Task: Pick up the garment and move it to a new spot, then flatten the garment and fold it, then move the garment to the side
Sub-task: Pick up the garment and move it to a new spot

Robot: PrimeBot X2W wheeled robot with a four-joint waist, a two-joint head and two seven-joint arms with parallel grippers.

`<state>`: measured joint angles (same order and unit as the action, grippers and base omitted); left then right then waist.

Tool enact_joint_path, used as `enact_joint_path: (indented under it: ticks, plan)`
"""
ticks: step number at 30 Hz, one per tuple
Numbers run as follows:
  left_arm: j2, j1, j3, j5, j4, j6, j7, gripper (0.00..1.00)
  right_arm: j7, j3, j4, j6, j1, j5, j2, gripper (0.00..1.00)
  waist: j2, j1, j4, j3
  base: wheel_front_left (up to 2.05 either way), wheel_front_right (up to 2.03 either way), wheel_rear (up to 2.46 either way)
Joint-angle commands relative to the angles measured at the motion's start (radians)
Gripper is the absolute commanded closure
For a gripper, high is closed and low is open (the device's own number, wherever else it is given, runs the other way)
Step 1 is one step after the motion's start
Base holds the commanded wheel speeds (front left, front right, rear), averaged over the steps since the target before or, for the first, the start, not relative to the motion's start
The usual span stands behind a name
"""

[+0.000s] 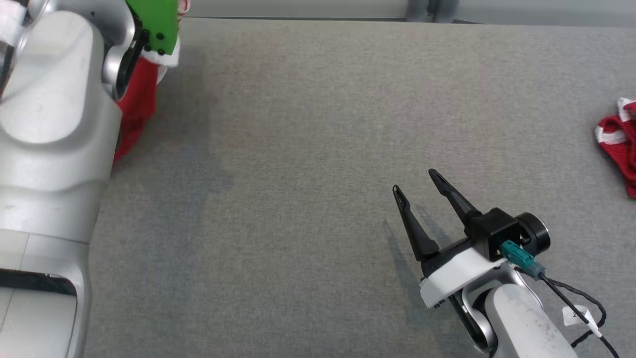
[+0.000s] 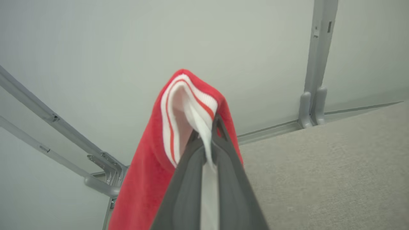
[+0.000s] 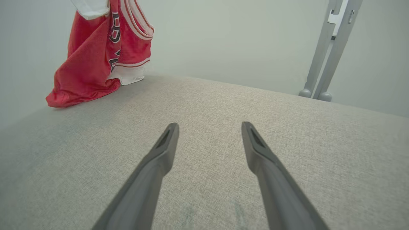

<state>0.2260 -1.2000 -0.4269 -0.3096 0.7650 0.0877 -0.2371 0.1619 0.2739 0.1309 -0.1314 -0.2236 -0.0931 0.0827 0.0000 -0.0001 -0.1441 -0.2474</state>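
the grey cloth-covered worktop (image 1: 318, 149) spreads across nearly everything in front of me, and a pale wall (image 3: 223, 38) rises behind its far edge. my left arm (image 1: 49, 124), silver and bulky, stands raised at my left side of the head view. from it hangs the garment (image 3: 96, 64), a red jersey with short white sleeves, white and red striped trim and dark lettering. it is lifted by its upper part at the far left corner of the worktop, while its lower folds bunch and touch the surface there. two grey posts (image 3: 329, 48) stand against the wall past the far edge. my right hand (image 1: 414, 180) lies low over the near right part of the worktop, well apart from the garment, its two dark fingers spread wide with nothing between them. a second red and white cloth (image 1: 621, 144) lies crumpled at the far right edge of the worktop. my left hand (image 2: 207, 131) is clenched on the garment, its fingers pressed together on the white ribbed trim, with red fabric draped over and down the left side of them. a green plate (image 1: 156, 25) sits at my left wrist just above the red cloth. on my right wrist are a teal plug (image 1: 516, 253), a black cable (image 1: 571, 298) and a small white tag (image 1: 576, 314).
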Motion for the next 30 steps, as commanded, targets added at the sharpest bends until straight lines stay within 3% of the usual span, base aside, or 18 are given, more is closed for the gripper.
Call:
enact_joint_path:
  ticks: [1,9,16,24,30]
  plan:
    - [-0.006,-0.02,-0.005,0.006,-0.013,0.002,0.0,1.0,0.008,-0.001,0.008,0.002,0.016,-0.002,-0.001,0.0,0.0,0.0001,0.096,0.074,0.0,0.0,0.0]
    - [-0.08,-0.074,-0.043,0.014,-0.152,-0.006,0.05,1.0,0.038,0.009,0.052,0.002,0.018,-0.009,-0.021,0.0,0.0,0.0001,0.231,0.092,0.0,0.0,0.0]
    - [-0.145,-0.09,-0.041,-0.074,-0.25,0.012,0.077,1.0,0.063,0.001,0.073,0.002,0.014,-0.018,-0.029,0.0,0.0,0.0001,0.319,0.08,0.0,0.0,0.0]
    - [-0.171,0.082,-0.052,-0.188,-0.295,-0.072,0.113,1.0,0.077,-0.048,0.064,0.002,0.027,0.004,-0.032,0.0,0.0,0.0001,0.25,0.027,0.0,0.0,0.0]
    - [-0.123,0.316,-0.042,-0.209,-0.238,-0.121,0.167,1.0,0.071,-0.064,0.054,0.002,0.022,0.019,-0.032,0.0,0.0,0.0001,0.166,0.012,0.0,0.0,0.0]
